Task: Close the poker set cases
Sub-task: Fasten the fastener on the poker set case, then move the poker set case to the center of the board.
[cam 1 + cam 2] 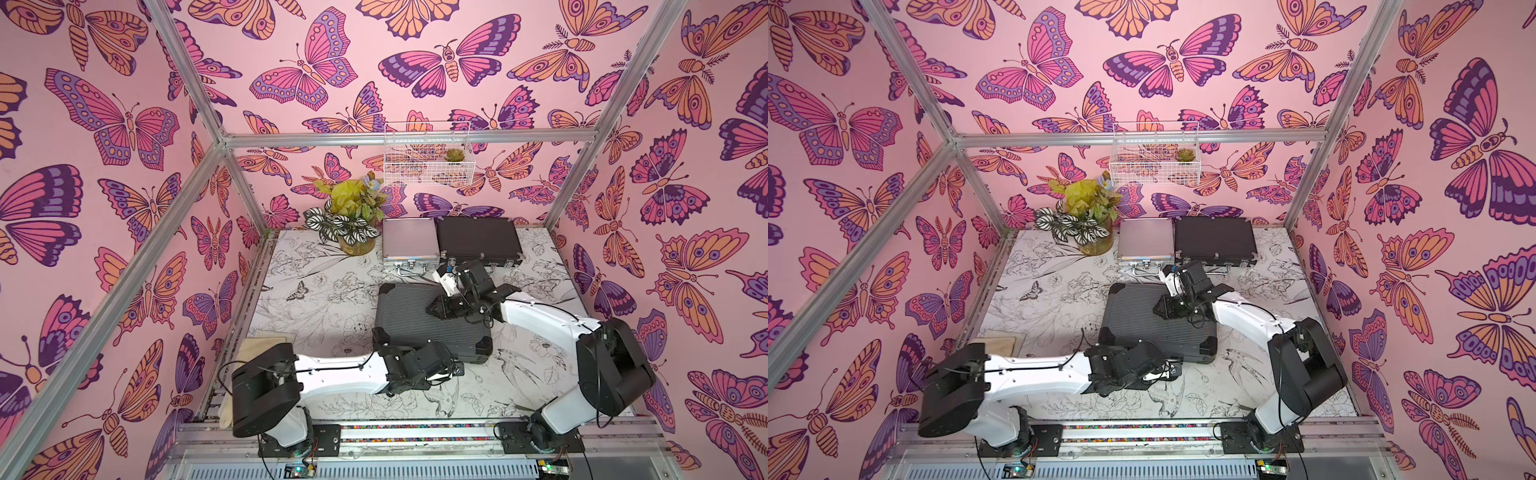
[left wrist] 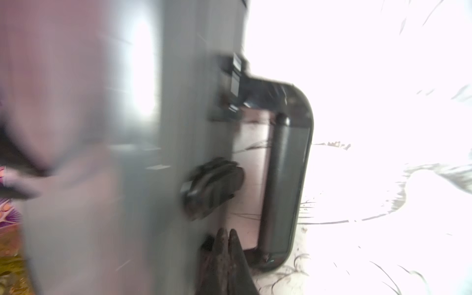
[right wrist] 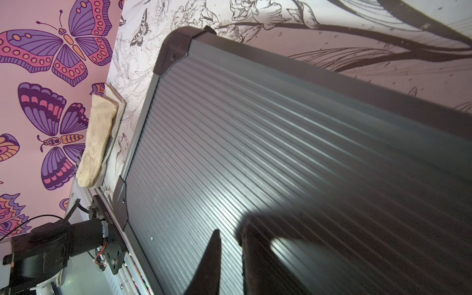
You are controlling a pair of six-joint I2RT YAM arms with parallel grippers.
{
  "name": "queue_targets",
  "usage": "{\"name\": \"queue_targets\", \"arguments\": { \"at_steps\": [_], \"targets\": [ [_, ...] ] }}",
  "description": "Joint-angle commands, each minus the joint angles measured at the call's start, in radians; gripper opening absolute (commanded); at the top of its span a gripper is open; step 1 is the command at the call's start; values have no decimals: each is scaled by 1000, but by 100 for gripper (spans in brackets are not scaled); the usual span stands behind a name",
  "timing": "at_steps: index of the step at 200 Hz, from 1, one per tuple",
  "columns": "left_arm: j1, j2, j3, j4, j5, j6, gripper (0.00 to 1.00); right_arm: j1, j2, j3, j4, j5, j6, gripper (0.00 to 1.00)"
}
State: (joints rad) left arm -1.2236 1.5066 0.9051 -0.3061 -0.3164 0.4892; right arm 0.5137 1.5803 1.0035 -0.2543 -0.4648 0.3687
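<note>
Blur smears ribbed case (image 2: 184, 127); left fingers (image 2: 220, 260) pressed together.

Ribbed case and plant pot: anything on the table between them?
Nothing. In both top views, the stretch from the plant pot to the ribbed case is bare printed table.

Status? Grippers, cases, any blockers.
Left gripper jaws shut, at the handle of the ribbed grey case. Right gripper jaws slightly apart, empty, over its lid. Silver case and black case lids down too. Nothing blocking.
</note>
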Motion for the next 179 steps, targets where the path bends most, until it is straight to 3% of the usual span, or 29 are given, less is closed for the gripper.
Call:
{"name": "queue_targets", "arguments": {
  "at_steps": [1, 35, 81, 100, 112, 134, 172, 175, 179],
  "targets": [
    [39, -65, -38, 6, 63, -55, 1, -17, 66, -40, -160, 138, -3, 20],
    [141, -165, -47, 40, 186, -199, 2, -17, 69, -39, -161, 137, -3, 20],
    [262, -300, -102, 151, 182, -436, 11, -17, 57, -36, -163, 135, 2, 20],
    [336, -347, -123, 169, 178, -573, 22, -17, 48, -32, -169, 136, 3, 21],
    [378, -373, -135, 165, 174, -652, 36, -17, 41, -31, -170, 137, 6, 21],
    [437, -409, -150, 150, 185, -749, 51, -20, 24, -28, -171, 143, 16, 22],
    [537, -388, -119, 74, 260, -853, 67, -40, -40, -20, -184, 177, 37, 41],
    [542, -386, -117, 73, 262, -860, 72, -42, -46, -20, -187, 181, 39, 43],
    [549, -383, -116, 72, 269, -867, 91, -46, -55, -21, -190, 187, 40, 45]
  ]
}}
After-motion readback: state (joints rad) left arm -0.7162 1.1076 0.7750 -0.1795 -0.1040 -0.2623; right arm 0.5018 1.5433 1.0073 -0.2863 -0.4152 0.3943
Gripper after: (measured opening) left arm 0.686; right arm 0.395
